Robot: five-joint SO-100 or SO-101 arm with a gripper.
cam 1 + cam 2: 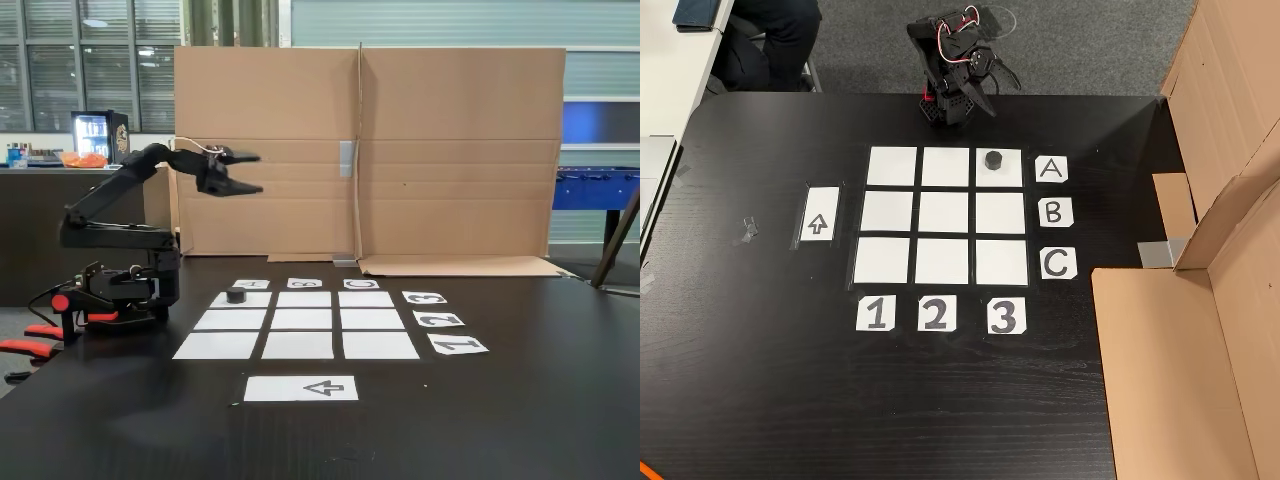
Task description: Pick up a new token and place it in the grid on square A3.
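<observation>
Already on the grid (943, 214): one token (993, 159), a small black puck, resting on square A3 (1000, 172) — the cell in the row beside label A (1051, 169) and the column above label 3 (1004, 316) in the other view. Same token (236, 295) seen in the fixed view on the far-left cell, nearest the arm's base.

Readable around the nine white cells: A, B (1054, 212), C (1058, 264) down one edge and 1 (876, 314), 2 (935, 314), 3 along another — six labels in all. Separate white sheet (819, 214) printed with one arrow, lying just beside the grid on the side away from the letters.

Gripper (250, 173) raised well above the black table (500, 400), up and back from the token, not touching it; fingers parted and nothing between them, pointing to the right in the fixed view. Looking down in the other view, gripper (978, 88) folded over the arm's base, beyond the grid's edge — jaws hard to make out there, possibly foreshortened.

Counted: one token, one arm, nine cells, eight of them bare.
</observation>
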